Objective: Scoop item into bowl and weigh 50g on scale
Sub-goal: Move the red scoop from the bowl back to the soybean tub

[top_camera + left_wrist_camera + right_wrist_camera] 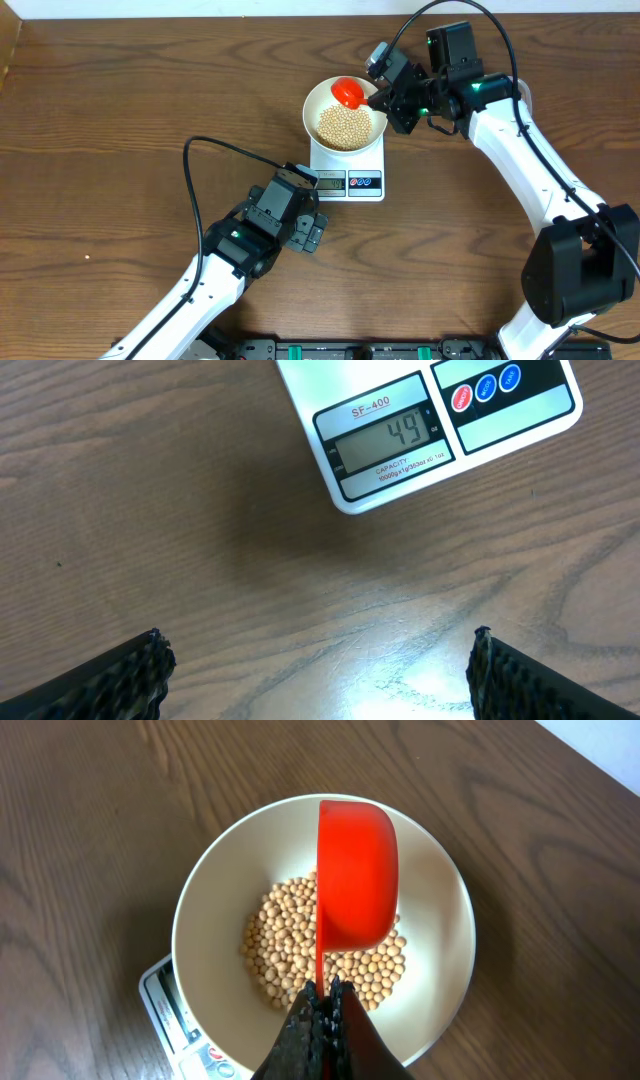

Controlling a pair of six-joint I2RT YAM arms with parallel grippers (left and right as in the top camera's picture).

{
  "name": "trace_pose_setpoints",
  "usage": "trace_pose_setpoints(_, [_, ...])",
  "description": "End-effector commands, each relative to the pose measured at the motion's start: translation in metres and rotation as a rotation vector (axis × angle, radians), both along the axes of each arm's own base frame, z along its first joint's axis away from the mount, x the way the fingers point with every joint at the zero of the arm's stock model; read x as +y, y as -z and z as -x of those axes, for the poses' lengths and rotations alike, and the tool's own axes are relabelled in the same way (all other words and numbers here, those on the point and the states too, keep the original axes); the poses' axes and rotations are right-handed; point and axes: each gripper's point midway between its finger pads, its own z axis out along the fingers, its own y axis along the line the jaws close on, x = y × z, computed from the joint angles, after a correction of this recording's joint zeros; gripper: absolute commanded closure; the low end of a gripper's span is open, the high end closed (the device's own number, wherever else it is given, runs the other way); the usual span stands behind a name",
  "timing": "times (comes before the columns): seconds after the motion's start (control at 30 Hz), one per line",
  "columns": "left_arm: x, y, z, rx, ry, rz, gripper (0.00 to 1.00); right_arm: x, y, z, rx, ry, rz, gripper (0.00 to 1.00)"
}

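So, from overhead: the white bowl (313,108) sits on the scale (347,178), a bit above the middle of the frame, with a pile of tan beans (343,127) in its lower half. A red scoop (348,92) hangs over the bowl's upper part, and the right gripper (383,98) comes in from the right with its jaws shut tight on the handle. The left gripper (313,233) is lower down, just below and left of the scale's front edge, over the bare wooden table (120,120). The readout is too small to make out from up here.

Left wrist view: the scale's front end fills the upper right and the display (388,440) reads 49. Beside it are round buttons (486,387), one red and two blue. The two black fingers (130,675) sit in the bottom corners, wide apart, with only table between them and nothing held.

Right wrist view: the bowl takes up the centre, with beans heaped at the bottom and towards the lower part of the frame. The scoop is above them, its rounded outside facing the camera. It looks tipped mouth-down, I think, but I can't see inside it. The claw is pinched on the thin handle at bottom centre. A corner of the scale peeks out at lower left, under the bowl.
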Motion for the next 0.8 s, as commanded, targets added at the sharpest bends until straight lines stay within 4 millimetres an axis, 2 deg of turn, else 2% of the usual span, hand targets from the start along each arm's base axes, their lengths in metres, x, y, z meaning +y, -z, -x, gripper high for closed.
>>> trace_pose_setpoints(0.0, [0.0003, 0.0032, 0.0012, 0.005, 0.013, -0.014, 0.04, 0.0045, -0.0098, 0.0037, -0.004, -0.01, -0.026, 0.99])
trace_pose_setpoints(0.77, [0.0003, 0.0032, 0.0012, 0.005, 0.013, -0.014, 0.04, 0.0025, -0.008, 0.0034, -0.041, -0.042, 0.007, 0.99])
